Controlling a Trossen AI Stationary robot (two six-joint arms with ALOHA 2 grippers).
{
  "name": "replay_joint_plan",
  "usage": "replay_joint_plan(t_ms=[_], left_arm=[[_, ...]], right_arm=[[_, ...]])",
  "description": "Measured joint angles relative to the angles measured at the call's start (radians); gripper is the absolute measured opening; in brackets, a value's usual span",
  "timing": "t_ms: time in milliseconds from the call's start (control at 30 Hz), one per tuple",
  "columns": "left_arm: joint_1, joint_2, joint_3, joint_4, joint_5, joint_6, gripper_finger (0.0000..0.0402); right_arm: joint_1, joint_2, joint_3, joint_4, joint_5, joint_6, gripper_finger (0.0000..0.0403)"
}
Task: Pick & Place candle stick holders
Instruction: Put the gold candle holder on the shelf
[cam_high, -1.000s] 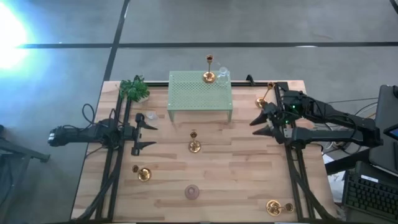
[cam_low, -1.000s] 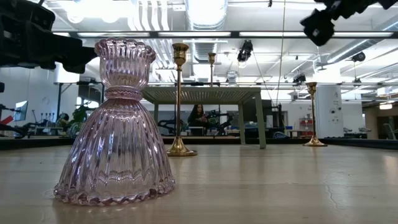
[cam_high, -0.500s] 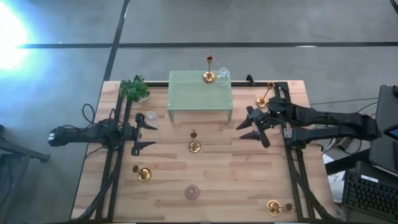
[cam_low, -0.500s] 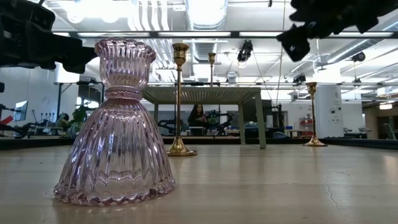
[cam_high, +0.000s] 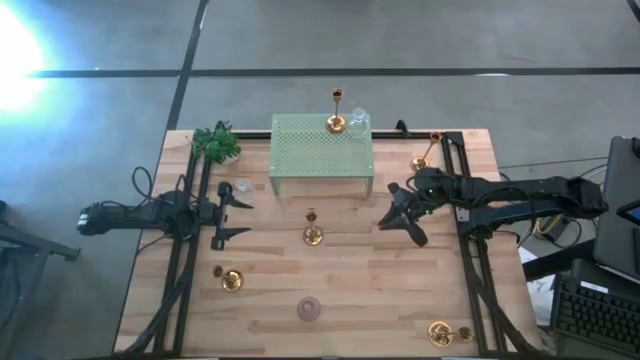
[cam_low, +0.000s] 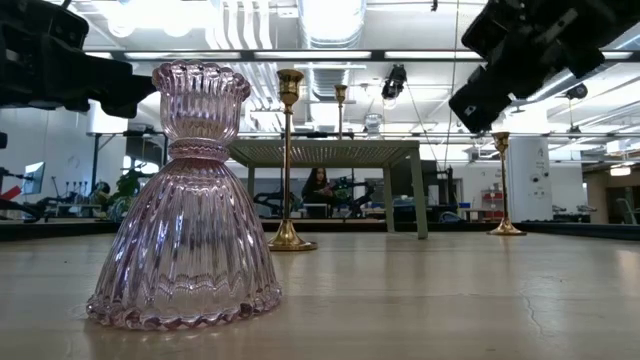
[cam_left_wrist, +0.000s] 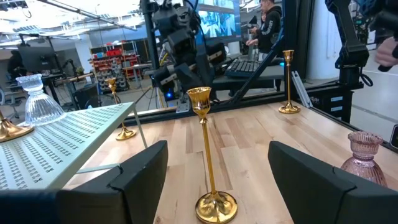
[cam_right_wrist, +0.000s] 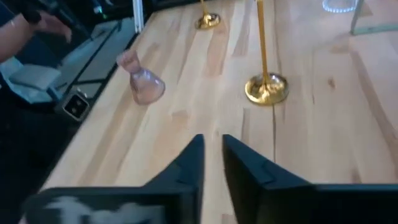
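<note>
Candle stick holder (cam_high: 313, 230) in the middle of the table (cam_high: 350, 290): is that the one the right gripper (cam_high: 402, 228) is going for?

It looks that way to me. It stands upright, straight ahead of that gripper but well apart from it, with bare wood between them. The gripper hangs above the table, tilted down towards it.

What are its fingers doing?

They are drawn nearly together with only a slim gap, and nothing is between them. They would have to spread before they could take anything.

And the left gripper (cam_high: 245, 218)?

It waits on the far side of the same holder with its fingers wide apart and empty.

How do you think the piece will handle?

It is polished gold metal, so I judge it stiff and slippery. It is probably light, with most of its weight in the round base (cam_right_wrist: 266, 89). The stem (cam_left_wrist: 206, 155) is tall and thin and the cup (cam_left_wrist: 199, 96) is small. A sideways nudge near the top could tip it over.

Where would you take hold?

On the stem, with the fingers square to it and closing evenly from both sides. I would grip low to mid height, nearer the heavy base, so it swings less. The cup is too small and smooth to trust.

Is anything close enough to get in the way?

A pink glass holder (cam_right_wrist: 142, 81) stands off to one side of the gripper's line, well apart from the brass one. It looks fragile, so give it room.
</note>
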Motion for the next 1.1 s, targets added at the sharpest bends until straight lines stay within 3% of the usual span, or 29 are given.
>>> replay_joint_plan(t_ms=[133,467,700,833,1100], left_arm=[[0.0,0.0,0.0,0.0,0.0,0.0,0.0282],[0.0,0.0,0.0,0.003,0.001,0.0,0.0282],[0.0,0.0,0.0,0.003,0.001,0.0,0.0282],[0.0,0.0,0.0,0.005,0.0,-0.002,0.0282],[0.0,0.0,0.0,0.155,-0.104,-0.297,0.0282]], right_arm=[[0.0,-0.012,-0.031,0.011,0.051,-0.036,0.0012],[-0.018,-0.093,-0.201,0.244,0.16,-0.096,0.0008],[-0.059,-0.175,-0.363,0.398,0.17,-0.102,0.0008],[-0.062,-0.216,-0.42,0.43,0.264,-0.116,0.0008],[-0.063,-0.247,-0.481,0.425,0.443,-0.093,0.0008]])
